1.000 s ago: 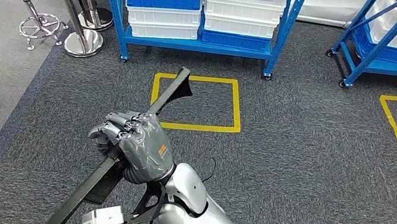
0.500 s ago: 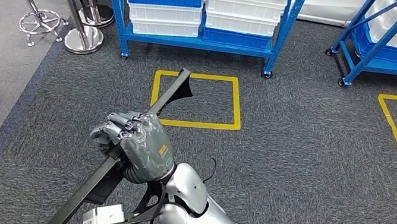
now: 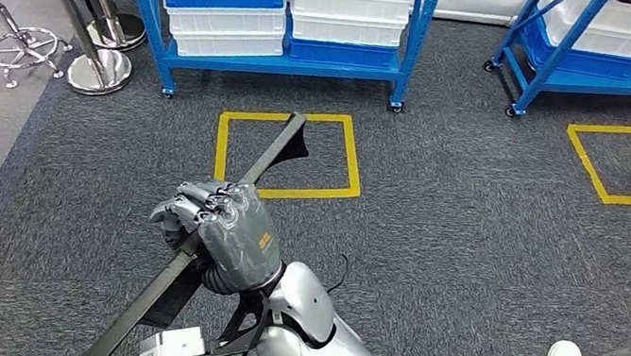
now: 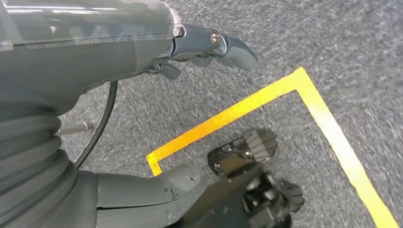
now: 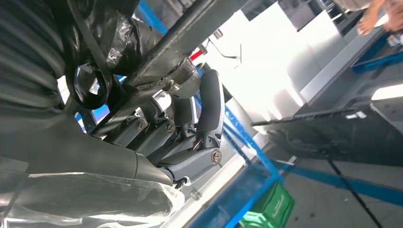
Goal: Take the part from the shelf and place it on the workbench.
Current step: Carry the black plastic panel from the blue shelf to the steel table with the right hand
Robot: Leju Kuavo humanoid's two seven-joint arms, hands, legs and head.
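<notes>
Right hand (image 3: 227, 231) wrapped around long black part (image 3: 273, 147), slanting over grey carpet (image 3: 457, 229); left hand (image 4: 209, 45) hanging, fingers loosely apart, holding nothing.

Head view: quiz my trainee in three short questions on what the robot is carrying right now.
1. True or false: the black part lies on the blue shelf.
2. Pick one: the robot hand that grips the part is A) the left, B) the right, C) both together.
3. Fill in: on the carpet beneath the part's far tip there is a square of ___ tape.

Key: 1 false, the part is held above the carpet, away from the shelf. 2 B. 3 yellow.
</notes>
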